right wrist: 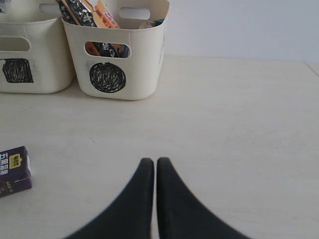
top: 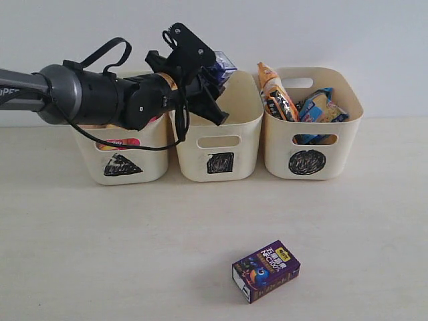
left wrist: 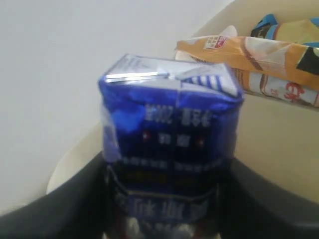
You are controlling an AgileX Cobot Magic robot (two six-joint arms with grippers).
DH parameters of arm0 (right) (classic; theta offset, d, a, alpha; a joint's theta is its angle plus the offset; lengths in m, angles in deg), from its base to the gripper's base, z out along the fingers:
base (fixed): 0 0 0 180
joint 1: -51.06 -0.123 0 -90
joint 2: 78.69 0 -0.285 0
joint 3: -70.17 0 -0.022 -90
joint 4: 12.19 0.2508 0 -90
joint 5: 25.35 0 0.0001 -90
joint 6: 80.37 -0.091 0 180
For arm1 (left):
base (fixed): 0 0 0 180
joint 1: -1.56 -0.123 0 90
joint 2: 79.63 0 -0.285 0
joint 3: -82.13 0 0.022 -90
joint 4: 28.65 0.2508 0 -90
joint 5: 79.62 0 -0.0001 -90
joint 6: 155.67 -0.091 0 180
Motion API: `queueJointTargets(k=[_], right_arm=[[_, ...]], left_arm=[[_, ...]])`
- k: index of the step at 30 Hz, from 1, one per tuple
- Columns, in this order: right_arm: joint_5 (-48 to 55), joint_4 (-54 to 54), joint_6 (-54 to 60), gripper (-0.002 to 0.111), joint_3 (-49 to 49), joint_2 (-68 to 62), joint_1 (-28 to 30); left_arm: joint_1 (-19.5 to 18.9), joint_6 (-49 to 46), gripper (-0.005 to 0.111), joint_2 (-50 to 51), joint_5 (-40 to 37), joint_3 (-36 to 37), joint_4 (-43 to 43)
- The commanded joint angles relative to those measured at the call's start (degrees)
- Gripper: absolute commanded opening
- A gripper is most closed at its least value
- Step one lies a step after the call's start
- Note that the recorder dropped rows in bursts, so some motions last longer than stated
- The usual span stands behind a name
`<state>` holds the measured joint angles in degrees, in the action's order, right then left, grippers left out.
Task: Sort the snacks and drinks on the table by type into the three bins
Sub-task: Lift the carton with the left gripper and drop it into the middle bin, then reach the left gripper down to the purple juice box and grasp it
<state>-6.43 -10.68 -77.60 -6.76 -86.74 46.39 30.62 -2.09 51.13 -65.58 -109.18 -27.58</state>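
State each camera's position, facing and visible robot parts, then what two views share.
Exterior: before the table, facing the bins; left arm, left tool gripping blue carton.
Left wrist: on that arm, facing carton and orange packet; tool fingers.
Right wrist: low over table, facing circle bin; shut right tool.
Shared: purple carton, exterior and right wrist.

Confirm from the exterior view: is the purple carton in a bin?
No, the purple carton lies on the table, out in front of the square bin and apart from it.
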Motion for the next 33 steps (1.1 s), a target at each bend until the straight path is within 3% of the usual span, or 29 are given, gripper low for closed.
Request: queueJointTargets(k=[1,4,8,11,15,17,20,22,23,24,28,33], right_arm=[[-0.5,-0.3,0.1,0.000,-0.3,0.3,0.1],[-0.5,-0.3,0.1,0.000,-0.3,0.3,0.1],[-0.5,-0.3,0.3,0.000,-0.3,0.3,0.1],[-0.5,-0.3,0.3,0.000,-0.3,0.3,0.1],[-0.5,-0.3,0.1,0.000,-0.3,0.3,0.1],[-0.5,-0.3,0.1,0.000,-0.3,0.3,0.1],[-0.5,-0.3,0.2,0.000,-0.3,0.3,0.1],[-0.5,-0.3,0.2,0.000,-0.3,0.3,0.1],[-0.5,-0.3,0.2,0.000,-0.3,0.3,0.1],[-0.5,-0.3,0.2,0.000,-0.3,0.3,0.1],[-0.5,-0.3,0.1,0.000,-0.3,0.3,0.1],[-0.5,-0.3,0.2,0.000,-0.3,0.3,0.1]], left_arm=[[0.0,1.1,0.037,-0.5,2.4,-0.8,-0.6],[0.0,1.1,0.058,-0.5,2.3,-0.8,-0.6],[0.0,1.1,0.076,-0.5,2.3,-0.8,-0.6],[0.0,1.1,0.082,-0.5,2.3,-0.8,-0.6],[0.1,1.1,0.082,-1.2,2.2,-0.8,-0.6],[0.1,1.1,0.079,-2.6,0.5,-0.8,-0.6],[0.1,1.1,0.061,-5.7,-4.8,-0.8,-0.6],[0.1,1.1,0.042,-7.9,-10.2,-0.8,-0.6],[0.1,1.1,0.016,-10.5,-15.8,-0.8,-0.3],[0.1,0.7,0.005,-11.7,-18.1,-0.8,0.2],[0.1,-2.4,0.004,-16.7,-29.3,-0.8,0.4],[0.3,-2.4,0.004,-21.4,-36.6,1.4,0.2]])
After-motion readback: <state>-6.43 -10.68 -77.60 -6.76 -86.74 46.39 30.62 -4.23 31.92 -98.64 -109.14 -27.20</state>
